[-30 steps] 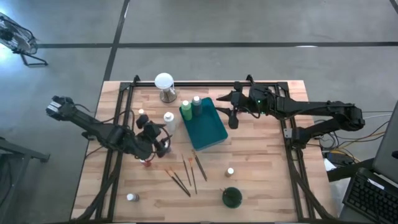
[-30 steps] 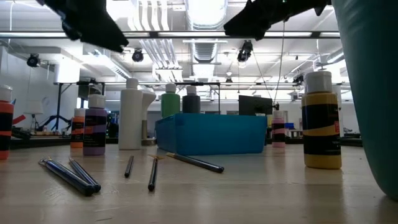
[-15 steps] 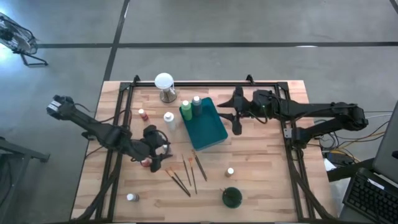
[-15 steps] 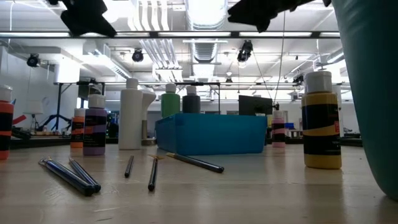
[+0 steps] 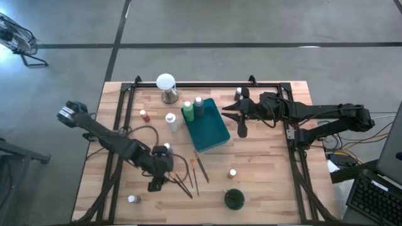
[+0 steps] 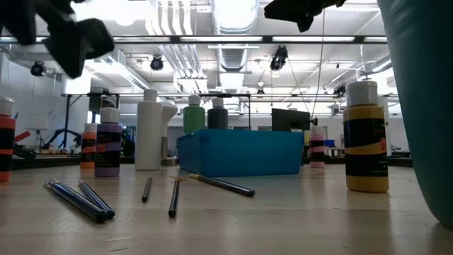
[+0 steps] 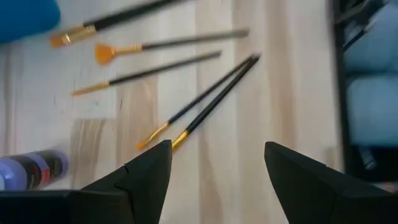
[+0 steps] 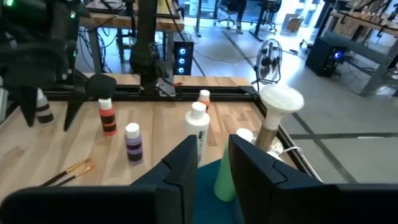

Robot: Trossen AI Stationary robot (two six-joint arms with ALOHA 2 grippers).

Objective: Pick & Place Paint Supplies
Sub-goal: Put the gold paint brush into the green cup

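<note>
Count on the table:

- Brushes (image 7: pixel 186 118): five, thin.
- Bottles: nine in all.
  - One green bottle and one dark grey bottle.
  - One tall white bottle (image 5: pixel 170 121).
  - Six small bottles (image 5: pixel 144 115), among them one purple (image 6: pixel 107 145) and one yellow (image 5: pixel 232 173).
- One teal tray (image 5: pixel 213 129).
- One white globe (image 5: pixel 165 81).
- One dark green cup (image 5: pixel 234 199).

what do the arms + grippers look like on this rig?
Two dark, near-black jointed arms. The left gripper and right gripper each end in two flat, tapering black fingers. Black cables loop along the left arm. The left arm's outer end carries a grey-white block.
</note>
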